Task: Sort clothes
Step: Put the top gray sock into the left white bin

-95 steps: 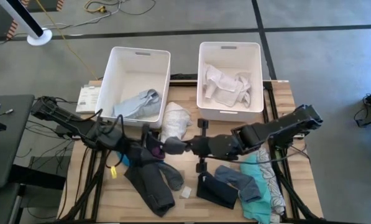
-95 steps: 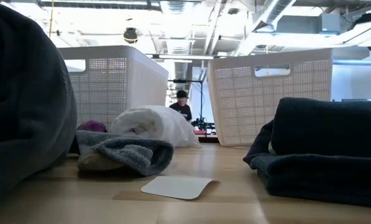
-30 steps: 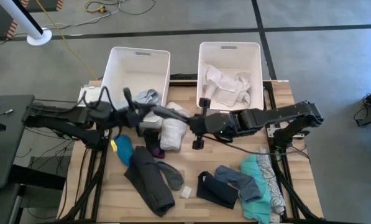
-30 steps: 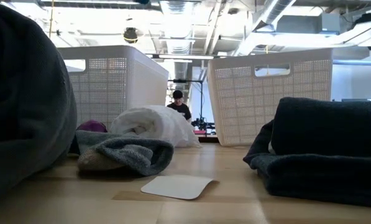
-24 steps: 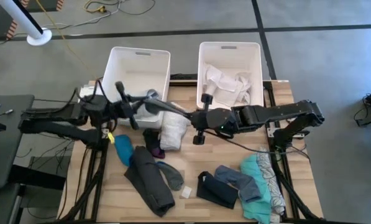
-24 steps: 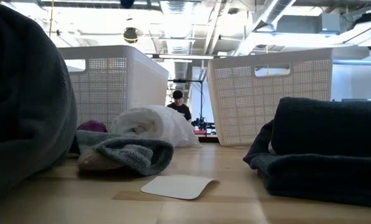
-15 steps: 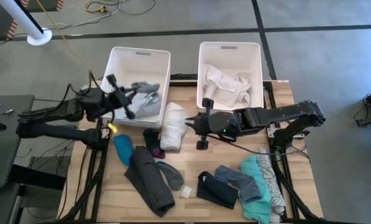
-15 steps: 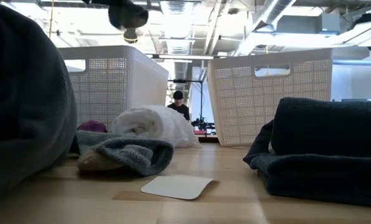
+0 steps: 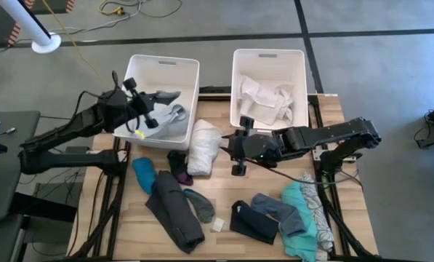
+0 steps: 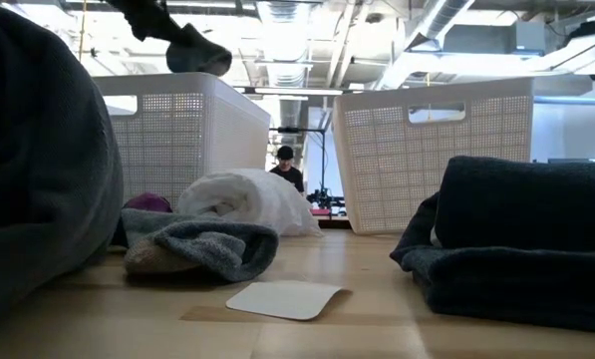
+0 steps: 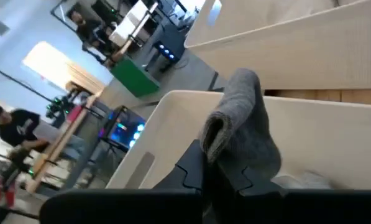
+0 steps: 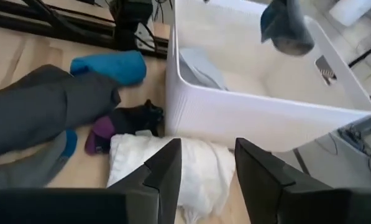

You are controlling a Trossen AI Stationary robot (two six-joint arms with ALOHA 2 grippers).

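Note:
My left gripper (image 9: 151,104) is raised over the left white bin (image 9: 162,62), shut on a grey garment (image 9: 166,95). The low view shows that garment (image 10: 199,52) high above the bin. A pale grey garment (image 9: 174,120) lies inside the bin. My right gripper (image 9: 233,148) is open, level over the table's middle, just right of a rolled white garment (image 9: 202,145); its fingers (image 12: 163,177) touch nothing. The right bin (image 9: 269,54) holds white garments (image 9: 264,98). My left gripper pinches one end of the grey garment (image 11: 232,163) between its two fingers, which come roughly level from the table's left. The free end (image 11: 219,127) stands past the fingertips and droops over in a fold. The garment is lifted clear, above the left bin's opening.
Loose clothes lie on the table: a teal one (image 9: 142,173), a purple-and-black one (image 9: 179,166), a long dark grey one (image 9: 174,215), a black one (image 9: 251,223), and teal and patterned ones (image 9: 309,218) near right. A small white card (image 9: 217,225) is near the front. A person stands in the room (image 10: 285,165).
The grey garment was held by my right gripper. My right gripper has let go of its end. My left gripper has swung toward the far side and slightly left, carrying the garment over the left bin, where it now hangs bunched.

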